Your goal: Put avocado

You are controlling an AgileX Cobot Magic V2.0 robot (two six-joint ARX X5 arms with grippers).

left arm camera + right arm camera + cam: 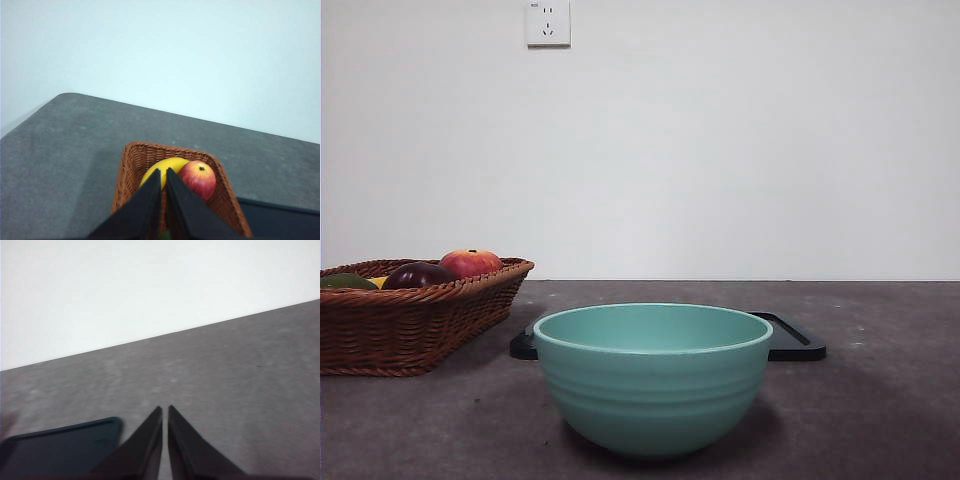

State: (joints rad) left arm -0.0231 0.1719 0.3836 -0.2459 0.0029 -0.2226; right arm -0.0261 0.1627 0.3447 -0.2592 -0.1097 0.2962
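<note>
Grey table (880, 420) with avocado (345, 282) and apple (470, 263) in wicker basket (410, 325); both fingers closed, empty.

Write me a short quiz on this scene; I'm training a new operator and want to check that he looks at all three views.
1. True or false: the avocado already lies in the teal bowl.
2. What does the left gripper hang over? A) the wicker basket B) the black tray C) the bowl
3. Fill in: in the front view, the red apple sits beside a dark ____ fruit.

Key:
1. False: it lies in the basket, at its far left.
2. A. Its jaws are shut, as are those of the right gripper, which is moving near the tray.
3. Maroon.
</note>
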